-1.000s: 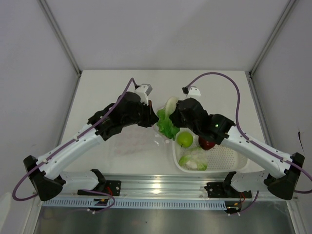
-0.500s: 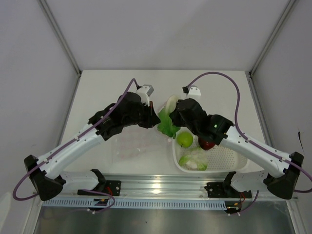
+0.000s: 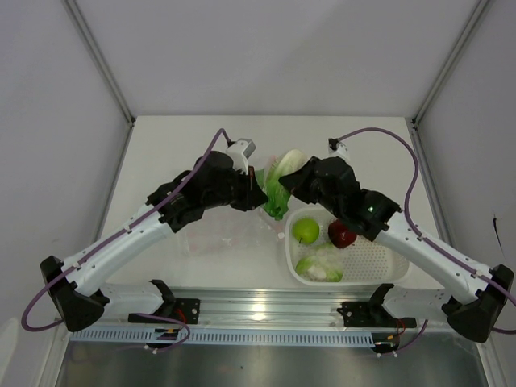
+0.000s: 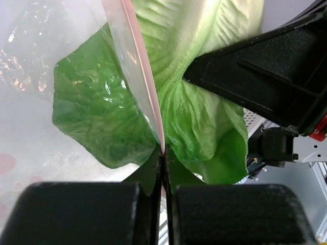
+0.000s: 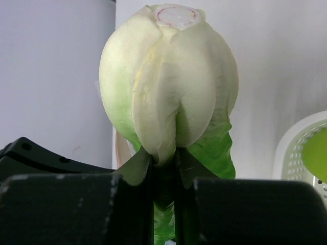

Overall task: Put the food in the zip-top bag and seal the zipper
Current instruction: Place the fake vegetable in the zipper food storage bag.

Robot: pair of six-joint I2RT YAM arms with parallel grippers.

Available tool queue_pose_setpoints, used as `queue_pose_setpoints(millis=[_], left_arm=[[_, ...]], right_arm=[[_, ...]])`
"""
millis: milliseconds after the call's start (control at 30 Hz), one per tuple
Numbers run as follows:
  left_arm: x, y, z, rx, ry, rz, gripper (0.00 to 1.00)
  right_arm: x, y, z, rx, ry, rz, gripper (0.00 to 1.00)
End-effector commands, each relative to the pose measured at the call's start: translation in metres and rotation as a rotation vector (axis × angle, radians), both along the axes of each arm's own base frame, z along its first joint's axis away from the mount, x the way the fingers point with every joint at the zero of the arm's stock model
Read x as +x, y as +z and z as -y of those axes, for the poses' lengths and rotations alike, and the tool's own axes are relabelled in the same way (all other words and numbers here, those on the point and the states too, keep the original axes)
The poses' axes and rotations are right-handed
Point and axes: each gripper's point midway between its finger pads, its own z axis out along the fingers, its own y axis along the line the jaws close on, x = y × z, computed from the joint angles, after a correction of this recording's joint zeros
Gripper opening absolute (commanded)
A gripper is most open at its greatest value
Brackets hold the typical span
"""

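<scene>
My left gripper (image 3: 252,192) (image 4: 164,153) is shut on the pink zipper (image 4: 142,66) of the clear zip-top bag (image 3: 226,234), holding its mouth edge up. My right gripper (image 3: 292,184) (image 5: 164,155) is shut on the green leafy lettuce (image 3: 280,184) (image 5: 171,76), pale stem end up. In the left wrist view the lettuce (image 4: 194,107) hangs at the bag's mouth, one leaf behind the clear film. A green apple (image 3: 305,230), a dark red apple (image 3: 342,235) and the white cauliflower (image 3: 319,266) lie in the white basket (image 3: 379,262). The yellow-orange fruit is out of view.
The white perforated basket stands at the right near the table's front edge. Grey walls close in the table on the left, back and right. The metal rail (image 3: 258,310) with both arm bases runs along the near edge.
My right gripper has lifted and swung the lettuce up and right, its stem now pointing to the back right. My left gripper holds the bag edge in about the same place.
</scene>
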Motion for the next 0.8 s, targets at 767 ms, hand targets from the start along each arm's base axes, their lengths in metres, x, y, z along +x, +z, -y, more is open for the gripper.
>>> queue_pose_setpoints(millis=[767], left_arm=[[-0.001,-0.004,0.016,-0.041,-0.049,-0.007,0.01]], right_arm=[[-0.012,0.044,-0.006,0.288,0.065,-0.105,0.0]])
